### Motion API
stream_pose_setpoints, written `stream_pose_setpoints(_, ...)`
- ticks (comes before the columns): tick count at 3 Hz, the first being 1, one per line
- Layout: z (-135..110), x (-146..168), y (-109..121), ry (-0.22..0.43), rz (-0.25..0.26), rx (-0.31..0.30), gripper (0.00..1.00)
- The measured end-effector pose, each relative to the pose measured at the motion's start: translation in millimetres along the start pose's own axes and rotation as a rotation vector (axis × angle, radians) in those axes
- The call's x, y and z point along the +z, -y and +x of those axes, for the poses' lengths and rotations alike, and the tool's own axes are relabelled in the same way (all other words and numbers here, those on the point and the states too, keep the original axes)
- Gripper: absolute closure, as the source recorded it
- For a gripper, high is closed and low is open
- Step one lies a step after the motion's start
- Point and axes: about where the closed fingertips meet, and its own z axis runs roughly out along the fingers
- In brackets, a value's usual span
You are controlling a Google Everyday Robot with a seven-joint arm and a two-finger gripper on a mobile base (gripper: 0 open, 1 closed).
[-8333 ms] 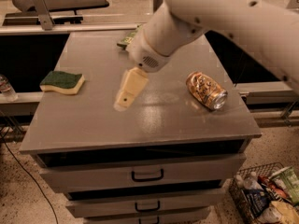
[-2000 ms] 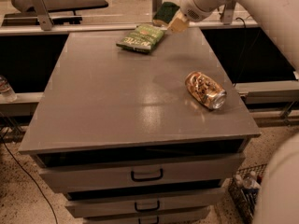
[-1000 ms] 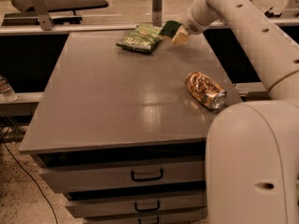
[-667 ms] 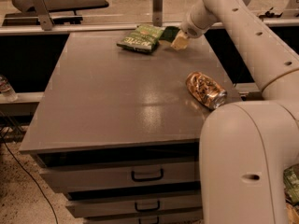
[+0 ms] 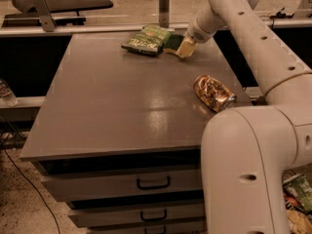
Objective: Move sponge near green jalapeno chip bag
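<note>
The green jalapeno chip bag [image 5: 146, 39] lies flat at the far edge of the grey cabinet top [image 5: 122, 96]. The sponge [image 5: 172, 42], dark green on top with pale foam below, sits just right of the bag, touching or almost touching it, low at the table surface. My gripper [image 5: 185, 47] reaches in from the upper right and is opening at the sponge's right end, its pale finger [image 5: 185, 48] covering that end. The arm's wrist [image 5: 202, 28] rises behind it.
A crushed orange-gold soda can [image 5: 213, 93] lies near the right edge of the top. My large white arm segment [image 5: 253, 169] fills the lower right. Drawers [image 5: 153, 183] are below the front edge. A metal post [image 5: 164, 6] stands behind the bag.
The sponge has left its spot at the table's left and travelled with my gripper to the far edge. Over the last second it came down beside the chip bag.
</note>
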Motion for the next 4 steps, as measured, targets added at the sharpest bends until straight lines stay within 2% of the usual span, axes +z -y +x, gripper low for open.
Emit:
stream_pose_setpoints(1, -11, 5, -6, 0.014, -0.026, -0.010, 0.06)
stream_pose_setpoints(2, -16, 6, -8, 0.018, -0.038, -0.015, 0.00)
stream_pose_setpoints(3, -16, -10, 0, 0.037, -0.014, -0.001, 0.00)
stream_pose_setpoints(4, -2, -51, 20, 0.102, 0.048, 0.040, 0.00)
